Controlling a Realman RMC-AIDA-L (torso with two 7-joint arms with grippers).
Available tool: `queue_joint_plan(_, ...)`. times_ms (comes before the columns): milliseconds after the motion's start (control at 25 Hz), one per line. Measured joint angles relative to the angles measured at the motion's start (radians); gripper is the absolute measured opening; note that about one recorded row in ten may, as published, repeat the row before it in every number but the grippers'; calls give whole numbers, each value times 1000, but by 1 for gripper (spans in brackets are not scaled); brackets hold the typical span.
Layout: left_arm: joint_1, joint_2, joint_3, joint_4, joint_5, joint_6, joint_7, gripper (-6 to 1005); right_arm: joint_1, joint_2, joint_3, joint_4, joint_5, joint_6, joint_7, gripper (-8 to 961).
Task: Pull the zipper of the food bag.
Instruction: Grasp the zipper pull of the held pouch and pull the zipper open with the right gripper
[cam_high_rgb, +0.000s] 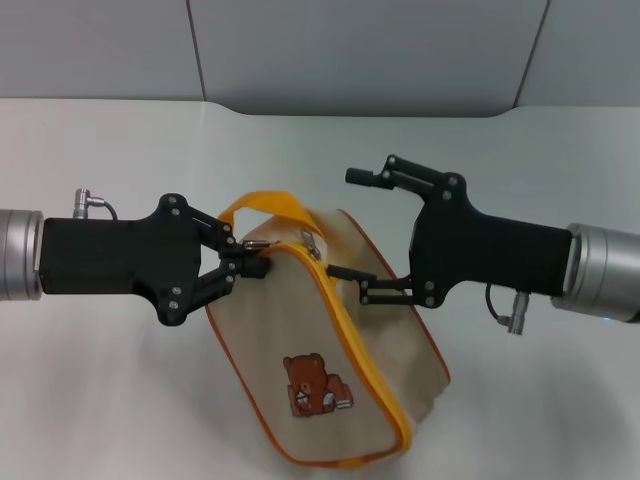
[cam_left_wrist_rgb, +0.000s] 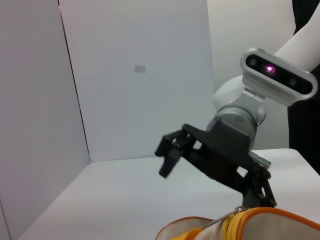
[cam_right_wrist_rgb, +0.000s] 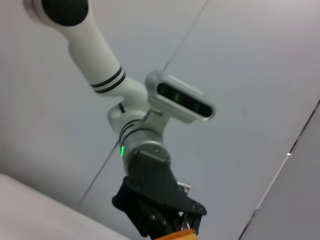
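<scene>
The beige food bag with a brown bear picture lies on the white table in the head view. Its orange loop handle is at the far end. The yellow-orange zipper curves along the top edge, and its silver pull tab sits near the handle end. My left gripper is shut on the bag's end just below the handle. My right gripper is open on the bag's right side, its lower finger against the fabric, a little right of the pull tab. The bag's edge also shows in the left wrist view.
The white table extends around the bag on all sides. A grey wall stands behind the table's far edge. The bag's near end lies close to the table's front.
</scene>
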Motion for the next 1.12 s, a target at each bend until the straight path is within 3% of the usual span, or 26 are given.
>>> queue_joint_plan(720,-2,-2,7,18,1,4,-4,60,41,1,-72,58,2,60,-65,472)
queue_joint_plan(1120,8,-2,0,18,1,8,4,57,31,2,-72,64,2,64,-66,85)
